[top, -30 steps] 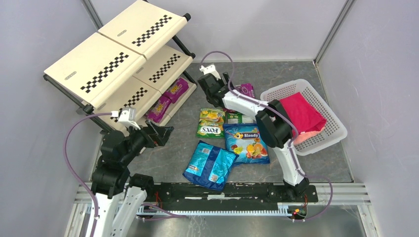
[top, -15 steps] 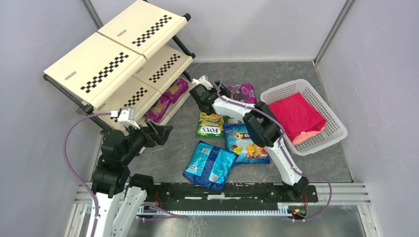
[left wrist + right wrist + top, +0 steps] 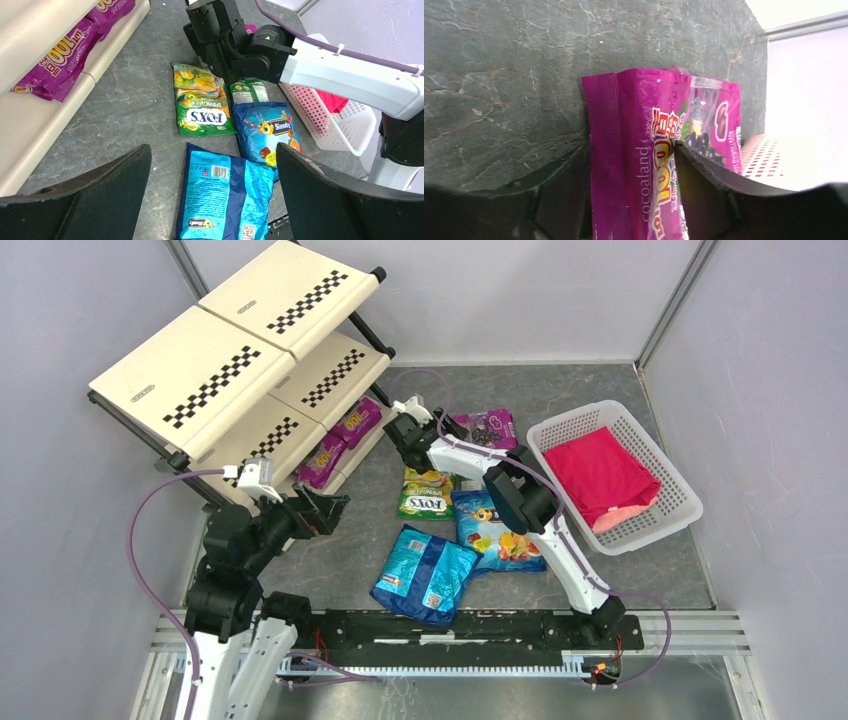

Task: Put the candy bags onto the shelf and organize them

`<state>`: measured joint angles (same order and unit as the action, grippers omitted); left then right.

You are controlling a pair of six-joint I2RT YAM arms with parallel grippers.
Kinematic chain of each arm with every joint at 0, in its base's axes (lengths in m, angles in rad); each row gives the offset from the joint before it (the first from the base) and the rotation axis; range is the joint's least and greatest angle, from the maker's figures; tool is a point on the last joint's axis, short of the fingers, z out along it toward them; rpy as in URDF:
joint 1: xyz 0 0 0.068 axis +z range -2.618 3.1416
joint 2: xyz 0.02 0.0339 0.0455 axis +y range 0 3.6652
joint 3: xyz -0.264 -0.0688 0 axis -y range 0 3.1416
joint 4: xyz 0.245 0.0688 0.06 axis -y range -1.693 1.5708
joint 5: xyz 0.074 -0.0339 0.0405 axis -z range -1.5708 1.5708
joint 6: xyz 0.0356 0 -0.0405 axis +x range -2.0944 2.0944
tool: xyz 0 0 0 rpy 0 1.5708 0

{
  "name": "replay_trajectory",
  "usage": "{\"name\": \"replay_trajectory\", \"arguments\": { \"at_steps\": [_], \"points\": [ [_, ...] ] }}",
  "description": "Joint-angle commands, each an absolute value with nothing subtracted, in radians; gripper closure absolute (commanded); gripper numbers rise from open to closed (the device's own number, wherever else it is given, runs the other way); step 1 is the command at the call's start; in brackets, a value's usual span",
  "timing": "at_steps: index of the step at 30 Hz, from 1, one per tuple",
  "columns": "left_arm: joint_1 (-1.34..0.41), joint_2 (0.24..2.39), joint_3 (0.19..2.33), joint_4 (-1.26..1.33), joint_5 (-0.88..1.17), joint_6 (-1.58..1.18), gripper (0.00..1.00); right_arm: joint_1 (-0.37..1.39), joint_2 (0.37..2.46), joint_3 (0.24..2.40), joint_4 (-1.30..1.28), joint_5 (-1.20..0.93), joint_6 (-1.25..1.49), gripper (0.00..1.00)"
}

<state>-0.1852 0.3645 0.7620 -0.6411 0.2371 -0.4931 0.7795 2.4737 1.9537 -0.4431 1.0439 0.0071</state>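
My right gripper (image 3: 630,150) is closing on the near end of a magenta grape candy bag (image 3: 704,110), which lies on the grey floor at the back (image 3: 492,427). One finger sits at the bag's left edge and the other presses on its face. My left gripper (image 3: 212,150) hangs open and empty at the left (image 3: 335,508), above a light-blue bag (image 3: 225,195). A green FOX'S bag (image 3: 427,490) and a blue Slendy bag (image 3: 497,530) lie mid-floor. Two magenta bags (image 3: 357,422) (image 3: 322,460) rest on the bottom tier of the shelf (image 3: 215,370).
A white lattice basket (image 3: 672,502) holding a pink-red cloth (image 3: 600,470) stands at the right. A small green bag (image 3: 248,91) lies partly under the right arm. Grey walls enclose the floor on three sides.
The right gripper has moved down toward the floor, and its jaws have narrowed onto the magenta bag. The left arm has not moved.
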Motion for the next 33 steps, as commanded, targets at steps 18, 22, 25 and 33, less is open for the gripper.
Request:
{"name": "replay_trajectory", "arguments": {
  "at_steps": [18,22,25,33],
  "points": [
    [-0.181,0.346,0.779,-0.621,0.24,-0.482,0.0,0.771,2.077,1.725,-0.158,0.91,-0.063,0.96],
    [-0.181,0.341,0.779,-0.621,0.238,-0.482,0.0,0.786,1.922,1.635,-0.143,0.759,-0.012,1.0],
    [-0.181,0.339,0.779,-0.62,0.238,-0.483,0.0,0.792,1.789,1.549,-0.119,0.59,0.099,1.0],
    [-0.181,0.338,0.779,-0.62,0.235,-0.483,0.0,0.794,1.607,1.202,0.271,-0.056,0.625,1.0]
  ]
}}
